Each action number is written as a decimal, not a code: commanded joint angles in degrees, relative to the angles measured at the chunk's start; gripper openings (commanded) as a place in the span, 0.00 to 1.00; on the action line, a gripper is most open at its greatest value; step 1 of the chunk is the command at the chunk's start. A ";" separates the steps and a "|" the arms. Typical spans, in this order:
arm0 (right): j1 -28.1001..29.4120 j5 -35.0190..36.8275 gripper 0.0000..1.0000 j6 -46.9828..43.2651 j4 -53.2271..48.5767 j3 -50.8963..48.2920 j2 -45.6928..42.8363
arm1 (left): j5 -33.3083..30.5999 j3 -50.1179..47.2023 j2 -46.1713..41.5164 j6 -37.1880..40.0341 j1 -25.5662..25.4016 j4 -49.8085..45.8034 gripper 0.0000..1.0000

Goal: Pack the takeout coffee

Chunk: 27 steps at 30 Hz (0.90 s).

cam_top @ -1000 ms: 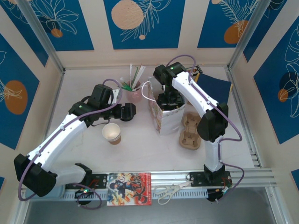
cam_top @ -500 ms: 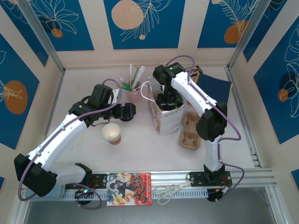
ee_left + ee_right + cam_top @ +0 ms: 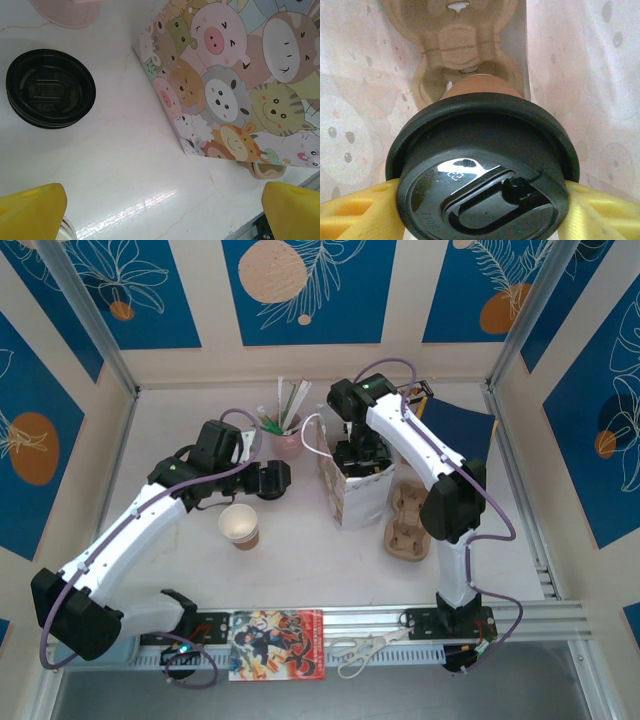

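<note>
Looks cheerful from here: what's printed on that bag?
Colourful cartoon animal faces on the bag; clearest in the left wrist view.

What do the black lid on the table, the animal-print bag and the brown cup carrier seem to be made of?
The black lid looks like thin plastic: glossy, with reflections. The animal-print bag is probably coated paper: crisp folded edge, slight sheen. The cup carrier seems moulded paper pulp: matte, brown, rounded wells.
</note>
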 commanded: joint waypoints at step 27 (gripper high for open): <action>-0.30 -1.28 0.70 -1.27 0.31 1.21 1.67 | 0.52 0.80 0.25 -0.04 0.81 -0.80 1.00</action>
